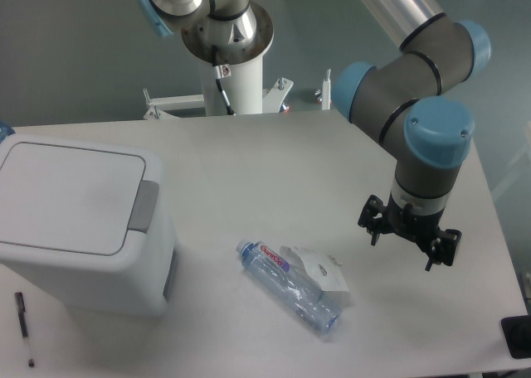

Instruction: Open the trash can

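The trash can (79,229) is a large boxy white bin at the left of the table. Its flat white lid (70,197) lies shut, with the grey push-button tab (146,205) on its right edge. My gripper (407,245) hangs pointing down over the right side of the table, far to the right of the can. Its two black fingers (373,229) stand spread apart with nothing between them.
A clear plastic water bottle (289,285) lies on its side mid-table, with a crumpled white paper (319,270) against it. A black pen (24,328) lies at the front left. A black object (518,336) sits at the table's front right edge. The arm's base (232,71) stands at the back.
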`<state>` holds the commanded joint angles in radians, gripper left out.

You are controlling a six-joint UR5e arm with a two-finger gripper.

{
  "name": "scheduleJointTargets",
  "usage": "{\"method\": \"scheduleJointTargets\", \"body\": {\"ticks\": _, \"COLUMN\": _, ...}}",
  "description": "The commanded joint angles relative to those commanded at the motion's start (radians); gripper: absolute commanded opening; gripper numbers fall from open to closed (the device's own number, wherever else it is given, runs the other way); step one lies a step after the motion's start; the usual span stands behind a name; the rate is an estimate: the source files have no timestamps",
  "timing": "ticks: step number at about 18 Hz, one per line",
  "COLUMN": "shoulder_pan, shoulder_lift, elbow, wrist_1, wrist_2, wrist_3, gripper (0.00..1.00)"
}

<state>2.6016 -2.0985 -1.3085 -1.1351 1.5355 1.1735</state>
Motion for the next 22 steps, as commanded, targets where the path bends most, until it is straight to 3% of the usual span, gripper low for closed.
{"method": "scheduleJointTargets", "body": {"ticks": 8, "shoulder_pan": -0.003, "shoulder_lift": 0.003, "elbow": -0.009, "wrist_1": 0.005, "wrist_2": 0.0, "wrist_3": -0.005, "gripper": 1.0}}
{"method": "scheduleJointTargets", "body": {"ticks": 10, "shoulder_pan": -0.003, "shoulder_lift": 0.017, "elbow": -0.04, "wrist_1": 0.011, "wrist_2": -0.015, "wrist_3": -0.044, "gripper": 1.0}}
{"method": "scheduleJointTargets", "body": {"ticks": 16, "shoulder_pan": 0.003, "shoulder_lift": 0.046, "elbow": -0.014, "wrist_1": 0.015, "wrist_2": -0.215, "wrist_3": -0.342, "gripper": 1.0}}
{"method": "scheduleJointTargets", "body": {"ticks": 19, "shoulder_pan": -0.003, "shoulder_lift": 0.078, "elbow": -0.009, "wrist_1": 0.029, "wrist_2": -0.274, "wrist_3": -0.428, "gripper": 1.0}}
{"method": "scheduleJointTargets", "body": {"ticks": 22, "shoulder_pan": -0.002, "shoulder_lift": 0.118, "elbow": -0.011, "wrist_1": 0.035, "wrist_2": -0.46, "wrist_3": -0.445, "gripper": 1.0}}
